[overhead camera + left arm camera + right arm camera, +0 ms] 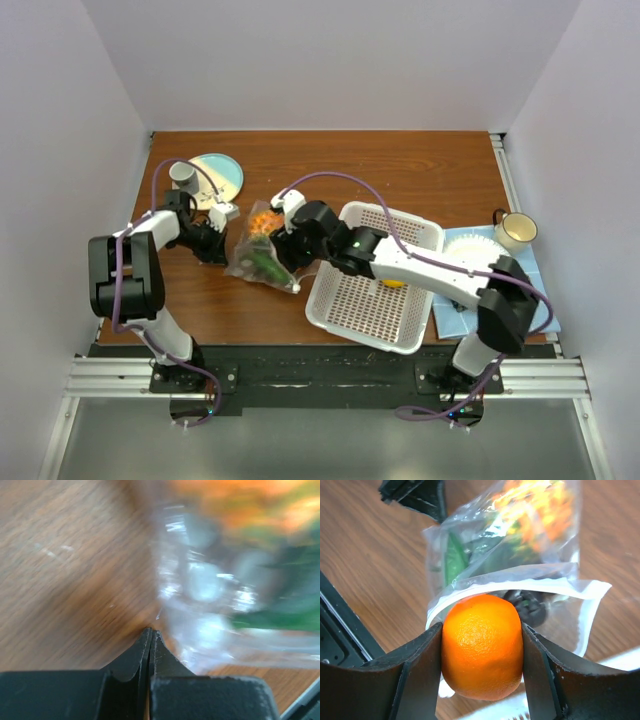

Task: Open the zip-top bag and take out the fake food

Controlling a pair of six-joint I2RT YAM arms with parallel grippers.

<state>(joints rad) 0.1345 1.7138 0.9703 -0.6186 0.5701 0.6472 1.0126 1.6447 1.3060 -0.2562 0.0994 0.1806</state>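
**A:** Top view first: the zip-top bag (pixel 262 255) lies on the tabletop (pixel 400 165), at 9 o'clock from the white basket (pixel 375 290). Its mouth is turned toward 3 o'clock.

**B:** And we're right at that mouth. On the right wrist view, the right jaws pinch the orange (pixel 482 647) by its two sides. The bag's white zip strip curls just behind it.

**A:** That side grip makes sense to us. It's a round fruit held across its widest part, so it shouldn't squirt free.

**B:** The left jaws are pressed together, tip just beside the bag's far edge at 9 o'clock. Whether they nip any film, we cannot tell, because that view is blurred.

**A:** We read it as an anchor, so the bag doesn't trail after the fruit.

**B:** Inside the bag we see a green piece (pixel 454 560), a dark piece (pixel 530 605) and orange-coloured bits deeper in.

**A:** As for room, the basket rim sits just beside the bag at 3 o'clock, with a yellow piece (pixel 393 283) in it. There's bare wood at 12 o'clock. The tabletop's near edge at 6 o'clock is closer.

**B:** So we'd lift first, then swing toward 3 o'clock to clear the bag's lip and the rim.
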